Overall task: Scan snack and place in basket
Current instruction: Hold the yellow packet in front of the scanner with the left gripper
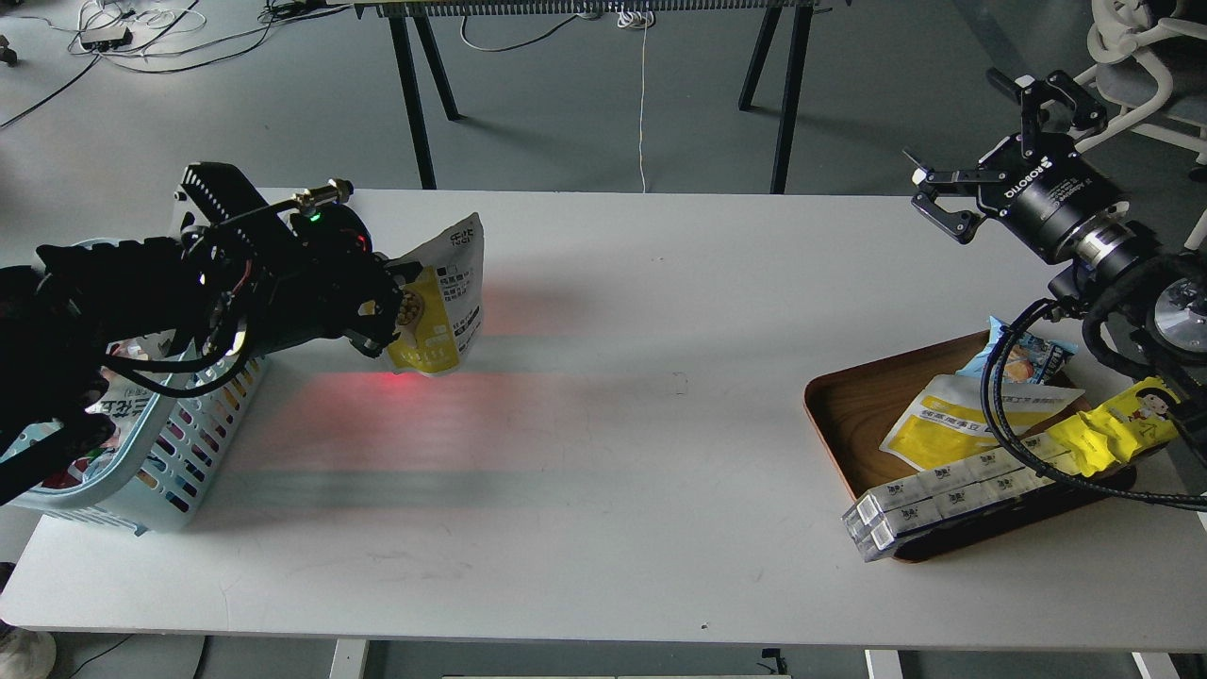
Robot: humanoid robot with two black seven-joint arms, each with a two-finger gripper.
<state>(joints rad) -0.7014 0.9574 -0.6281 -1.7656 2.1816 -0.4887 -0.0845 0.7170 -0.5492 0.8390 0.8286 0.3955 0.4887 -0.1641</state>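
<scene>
Left gripper [391,316] pinching flat yellow-and-white snack pouch [441,306], holding it above white table [603,453] beside light blue slotted plastic basket [179,443]. Right gripper [981,151] hovering spread open beyond brown wooden tray [858,405].

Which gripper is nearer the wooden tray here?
Right. The right gripper hangs open beyond the wooden tray's far side; the left gripper is across the table, gripping the snack beside the basket.
</scene>
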